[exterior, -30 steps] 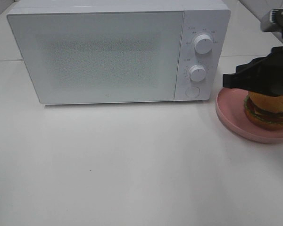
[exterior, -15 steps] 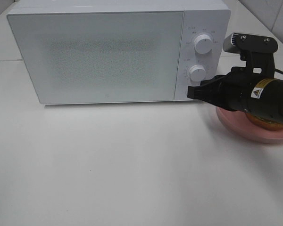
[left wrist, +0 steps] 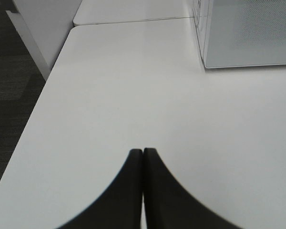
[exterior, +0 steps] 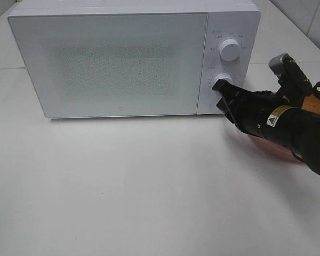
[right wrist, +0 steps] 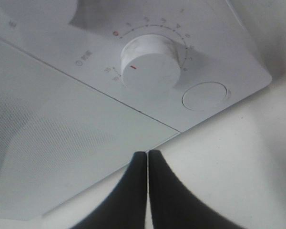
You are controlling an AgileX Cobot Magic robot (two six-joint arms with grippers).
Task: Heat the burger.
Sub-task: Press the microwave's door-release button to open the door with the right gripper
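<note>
My right gripper (exterior: pixel 222 96), jaws together, hangs near the microwave's (exterior: pixel 122 64) lower dial (right wrist: pixel 150 63). Its wrist view alone shows the button (right wrist: pixel 204 95) plainly. Only the high view shows the burger (exterior: pixel 317 105), half hidden behind my right arm on the plate (exterior: pixel 266 145). My left gripper (left wrist: pixel 143 153) is closed too, over bare table (left wrist: pixel 133 86).

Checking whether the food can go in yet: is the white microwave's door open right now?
No, the white microwave's frosted door lies flush and closed beside its control panel in the exterior high view.
</note>
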